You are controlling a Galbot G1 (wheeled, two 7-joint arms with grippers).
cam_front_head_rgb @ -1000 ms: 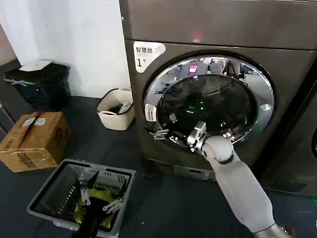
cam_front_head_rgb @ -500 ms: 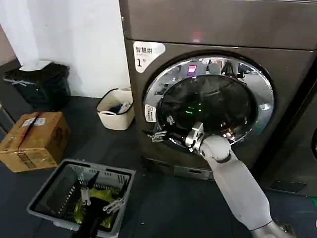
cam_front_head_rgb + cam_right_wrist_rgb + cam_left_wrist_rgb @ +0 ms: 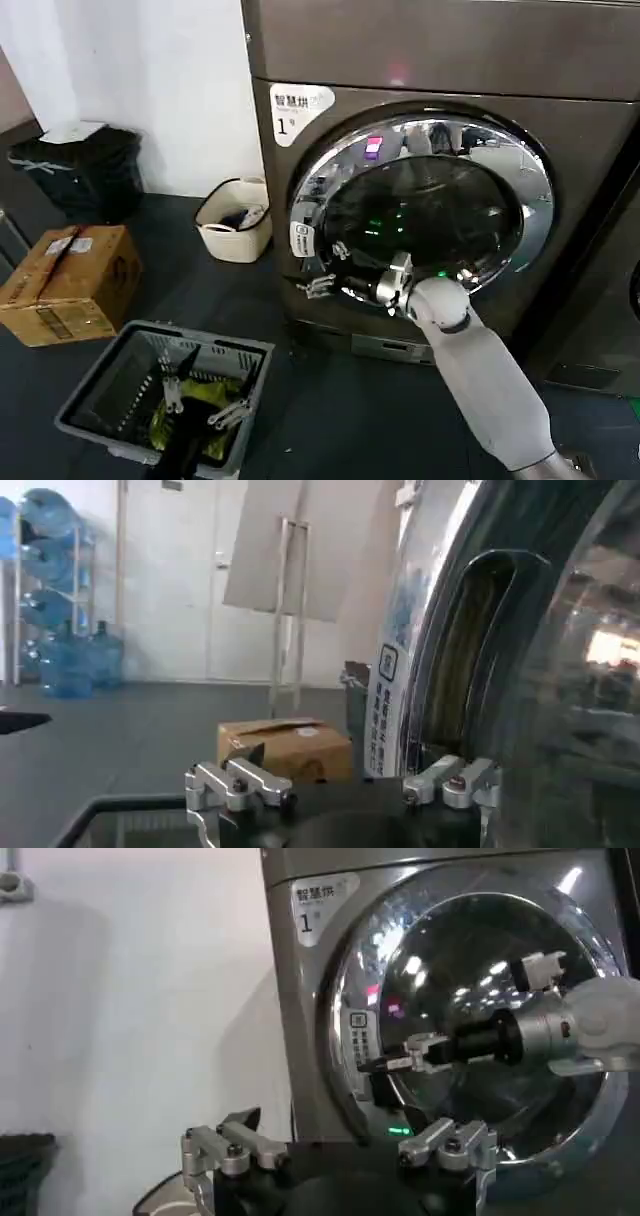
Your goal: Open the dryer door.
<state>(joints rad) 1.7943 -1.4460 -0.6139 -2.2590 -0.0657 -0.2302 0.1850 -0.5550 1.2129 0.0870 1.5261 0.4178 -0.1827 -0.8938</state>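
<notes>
- The dryer [image 3: 440, 180] fills the upper right of my head view: a brown-grey metallic front-loader with a white sticker [image 3: 297, 108] marked "1" at its upper left corner.
- The dryer door [image 3: 425, 210] is a big round porthole, a shiny chrome ring around dark tinted glass, nearly as wide as the machine. Its left edge stands slightly off the front panel, so I read it as ajar.
- My right gripper [image 3: 322, 287] reaches up from the lower right on its pale grey arm and sits at the door's lower left rim. From the head camera I cannot tell how its fingers stand.
- The left wrist view gives me that arm side-on: the right gripper [image 3: 385, 1063] points at the door's latch edge, just beside a small white label [image 3: 358, 1035], its fingers wide apart with one tip at the rim, so they do not grip it.
- The right wrist view is pressed up to the door: chrome ring [image 3: 425, 610], a dark recess in the rim, the label, and one finger [image 3: 455, 780] against the ring while the other sits apart from it.
- That view also shows a cardboard box [image 3: 285, 748] on the floor and blue water bottles [image 3: 55, 590] by the far wall.
- My left gripper [image 3: 200, 395] hangs low over a grey basket [image 3: 110, 385], fingers apart, holding nothing.
</notes>
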